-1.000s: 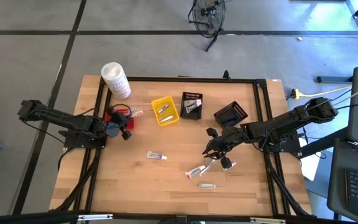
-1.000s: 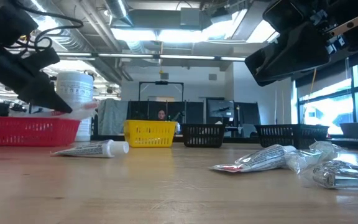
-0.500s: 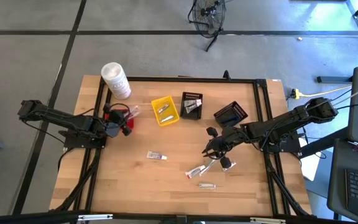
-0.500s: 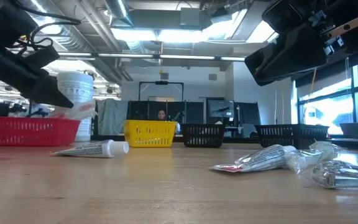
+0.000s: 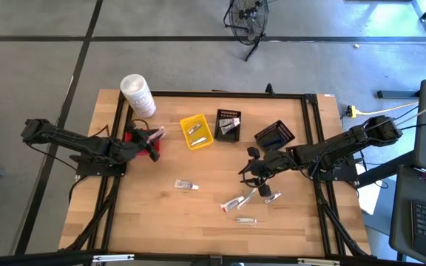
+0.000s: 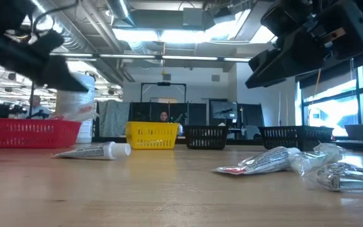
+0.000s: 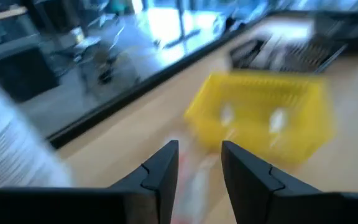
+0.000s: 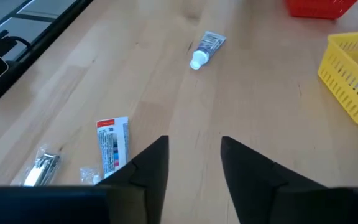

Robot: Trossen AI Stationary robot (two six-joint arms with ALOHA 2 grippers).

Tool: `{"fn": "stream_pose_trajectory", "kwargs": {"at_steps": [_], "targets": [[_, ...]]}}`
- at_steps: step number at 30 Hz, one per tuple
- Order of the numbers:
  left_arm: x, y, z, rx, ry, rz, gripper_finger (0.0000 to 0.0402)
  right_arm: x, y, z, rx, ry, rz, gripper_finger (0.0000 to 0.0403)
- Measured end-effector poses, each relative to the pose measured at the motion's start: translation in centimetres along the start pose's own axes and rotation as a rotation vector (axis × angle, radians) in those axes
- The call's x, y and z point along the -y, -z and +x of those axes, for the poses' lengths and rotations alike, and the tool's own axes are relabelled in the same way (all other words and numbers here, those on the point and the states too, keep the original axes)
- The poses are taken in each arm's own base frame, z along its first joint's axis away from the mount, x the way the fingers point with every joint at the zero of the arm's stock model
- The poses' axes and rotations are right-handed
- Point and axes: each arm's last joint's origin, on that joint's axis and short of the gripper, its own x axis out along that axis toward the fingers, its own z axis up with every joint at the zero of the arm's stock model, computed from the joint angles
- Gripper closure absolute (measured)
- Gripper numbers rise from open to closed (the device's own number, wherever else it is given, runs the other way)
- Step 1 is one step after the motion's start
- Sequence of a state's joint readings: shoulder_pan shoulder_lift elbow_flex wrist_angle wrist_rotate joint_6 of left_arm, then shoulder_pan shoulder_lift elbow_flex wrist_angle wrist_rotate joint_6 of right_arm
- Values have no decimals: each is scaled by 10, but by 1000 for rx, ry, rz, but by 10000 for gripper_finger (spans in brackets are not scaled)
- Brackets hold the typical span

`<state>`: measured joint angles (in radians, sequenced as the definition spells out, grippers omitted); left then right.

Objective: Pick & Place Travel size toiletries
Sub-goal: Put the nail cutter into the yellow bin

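Observation:
Travel size toiletries lie loose on the wooden table: a white mini tube (image 5: 186, 185) (image 8: 205, 48), a red-and-white sachet (image 8: 112, 149), a clear-wrapped item (image 8: 42, 165) and a flat sachet (image 5: 246, 220). My right gripper (image 5: 251, 168) hangs open above them, with nothing between its fingers (image 8: 148, 168). My left gripper (image 5: 145, 145) is open at the red basket (image 5: 134, 136). A pale wrapped stick (image 5: 156, 134) lies at that basket's right rim, just beyond the fingertips (image 7: 163, 168). The left wrist view is blurred.
A yellow basket (image 5: 196, 131) holds two small items. Two black baskets (image 5: 228, 124) (image 5: 274, 136) stand to its right along the far side. A big white tub (image 5: 137, 94) stands at the far left corner. Bare wood lies toward the near edge.
My left gripper has opened and tipped its fingers upward over the red basket, letting go of the pale stick, which stays at the basket's rim. My right gripper has opened and turned a little while staying above the loose toiletries.

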<state>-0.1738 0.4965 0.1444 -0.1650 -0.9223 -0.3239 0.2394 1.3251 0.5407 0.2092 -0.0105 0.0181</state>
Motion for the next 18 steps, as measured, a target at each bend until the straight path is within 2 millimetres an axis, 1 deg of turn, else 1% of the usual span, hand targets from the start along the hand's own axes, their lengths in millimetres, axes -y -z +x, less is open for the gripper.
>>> {"fn": "stream_pose_trajectory", "kwargs": {"at_steps": [2, 5, 7, 10, 12, 15, 17, 18], "targets": [[4, -9, 0, 56, 68, -50, 284, 0, 0, 0, -1, 0, 0, 234], [11, -21, -2, 111, 255, -113, 283, 0, 2, 3, -7, 0, -4, 215], [16, -26, -4, 130, 392, -154, 283, 0, 3, 9, -10, 0, -24, 207], [22, -31, -6, 139, 533, -218, 285, 0, 9, 17, -33, -17, -26, 201], [25, -31, -6, 139, 568, -228, 287, -2, 14, 23, -59, -50, -6, 201], [31, -30, -4, 127, 573, -217, 288, -9, 18, 29, -106, -83, -6, 208], [35, -28, -3, 124, 570, -212, 288, -18, 17, 30, -165, -108, -2, 216], [37, -28, -2, 122, 570, -210, 288, -23, 13, 30, -190, -120, -3, 219]]}}
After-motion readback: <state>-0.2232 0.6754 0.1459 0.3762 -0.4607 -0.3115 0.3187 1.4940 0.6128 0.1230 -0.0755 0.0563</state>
